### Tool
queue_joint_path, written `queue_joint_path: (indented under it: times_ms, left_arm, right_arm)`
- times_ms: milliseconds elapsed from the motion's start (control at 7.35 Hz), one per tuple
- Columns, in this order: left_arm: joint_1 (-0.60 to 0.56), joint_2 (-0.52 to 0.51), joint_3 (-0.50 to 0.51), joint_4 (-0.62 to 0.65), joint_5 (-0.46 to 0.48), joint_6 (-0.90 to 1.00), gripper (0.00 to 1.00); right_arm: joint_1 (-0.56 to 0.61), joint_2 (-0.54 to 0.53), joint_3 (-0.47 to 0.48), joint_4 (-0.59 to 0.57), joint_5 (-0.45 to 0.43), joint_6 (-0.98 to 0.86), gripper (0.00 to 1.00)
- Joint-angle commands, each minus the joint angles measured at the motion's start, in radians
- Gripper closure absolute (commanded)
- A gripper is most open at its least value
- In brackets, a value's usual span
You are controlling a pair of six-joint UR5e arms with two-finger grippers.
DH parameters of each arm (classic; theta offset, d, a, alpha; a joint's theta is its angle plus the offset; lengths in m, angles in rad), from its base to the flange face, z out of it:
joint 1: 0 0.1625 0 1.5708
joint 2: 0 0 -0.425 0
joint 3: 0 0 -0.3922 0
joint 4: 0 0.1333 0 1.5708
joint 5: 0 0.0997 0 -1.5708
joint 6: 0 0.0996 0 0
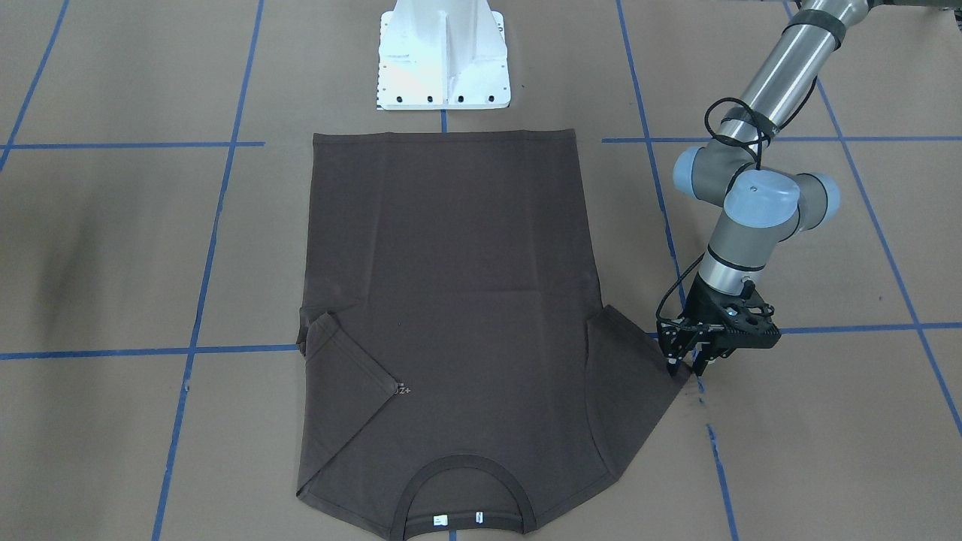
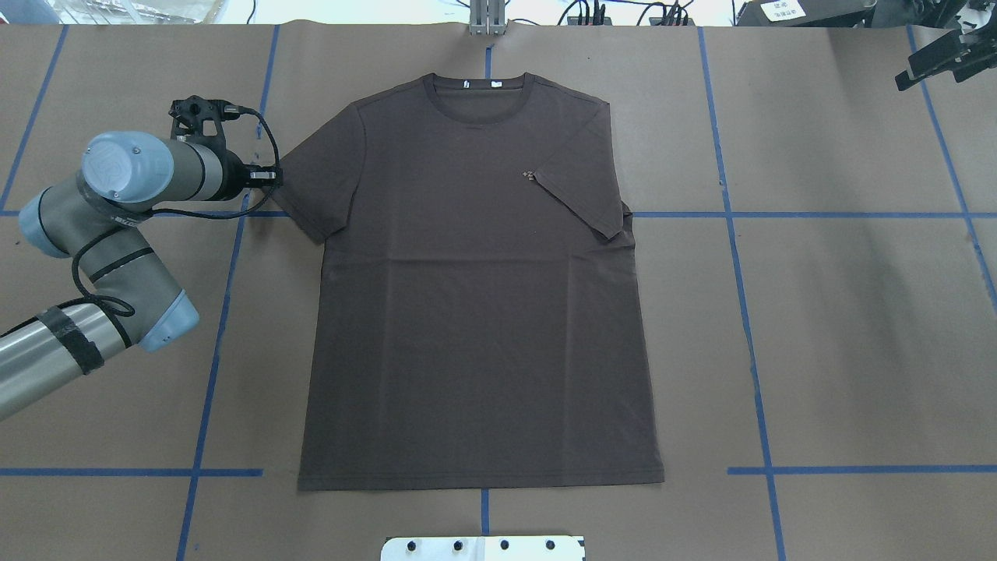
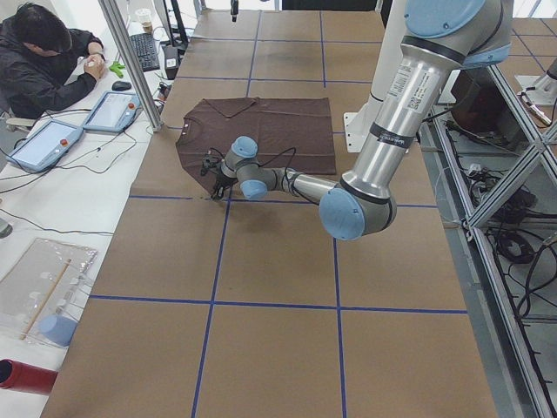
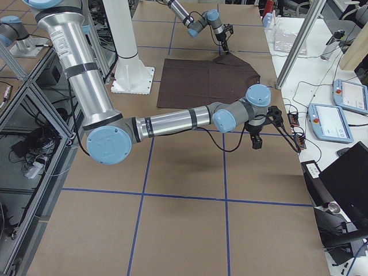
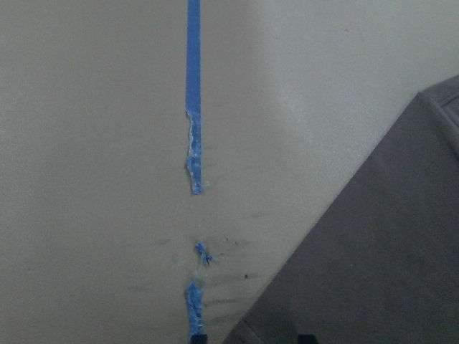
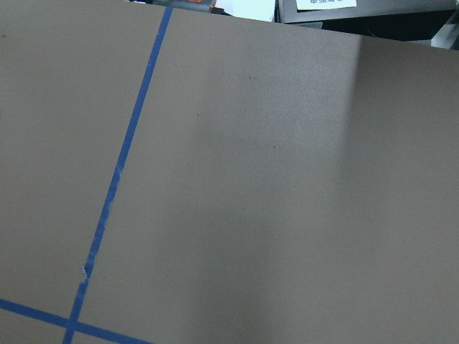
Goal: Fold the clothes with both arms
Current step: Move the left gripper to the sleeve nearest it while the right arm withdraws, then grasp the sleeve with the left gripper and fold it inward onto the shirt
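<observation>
Jaws on your left gripper (image 1: 686, 368) stand spread, with nothing pinched. In the left wrist view the 2 finger ends just show at the bottom edge, and the corner of the left sleeve (image 1: 631, 391) lies between them. The gripper is down at the table (image 2: 857, 312), right at the outer tip of that sleeve. It is likely placed there because that corner is the easiest cloth to catch without bunching the body of the shirt. It also sits just beside a torn run of blue tape (image 5: 192, 86), so the fingers may scrape paper as well as cloth when they close.

Moving outward, the T-shirt (image 2: 475, 312) lies flat and face up in the middle of the table. Its hem is toward the pedestal base (image 1: 443, 60) and its collar (image 2: 479, 101) is on the far side from the robot. The right sleeve (image 2: 580, 199) is already turned in over the chest, its tip touching the small pale lettering (image 2: 529, 174). I judge this to be the matching fold on the other side: 1 sleeve done, 1 to go, and the body folds not yet started.

Your right gripper (image 4: 255, 140) hangs over bare table well apart from the shirt, probably parked there to leave the cloth free for the left arm. It is spread, and its wrist view shows only paper and tape.
</observation>
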Motion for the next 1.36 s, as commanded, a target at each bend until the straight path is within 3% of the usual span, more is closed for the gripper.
queue_joint_path:
  times_ms: [0, 136, 544, 816, 1088, 1224]
  left_arm:
    - [0.000, -0.005, 0.003, -0.004, 0.000, -0.004, 0.77]
    - [0.000, -0.008, 0.003, -0.005, 0.000, -0.004, 1.00]
    - [0.000, -0.052, -0.015, 0.037, -0.002, -0.014, 1.00]
    - [0.002, -0.116, -0.108, 0.236, -0.003, -0.020, 1.00]
    - [0.051, -0.240, -0.104, 0.404, 0.000, -0.145, 1.00]
    - [0.077, -0.271, -0.077, 0.410, 0.001, -0.177, 1.00]
  right_arm:
    - [0.000, -0.001, 0.000, 0.000, -0.001, 0.000, 0.00]
    - [0.000, -0.001, 0.001, 0.000, -0.001, 0.000, 0.00]
    - [0.000, -0.007, 0.003, 0.000, -0.001, 0.000, 0.00]
    - [0.000, -0.016, 0.017, 0.000, -0.002, 0.003, 0.00]
    - [0.000, -0.017, 0.017, 0.000, -0.002, 0.003, 0.00]
    - [0.000, -0.017, 0.015, 0.000, -0.002, 0.003, 0.00]
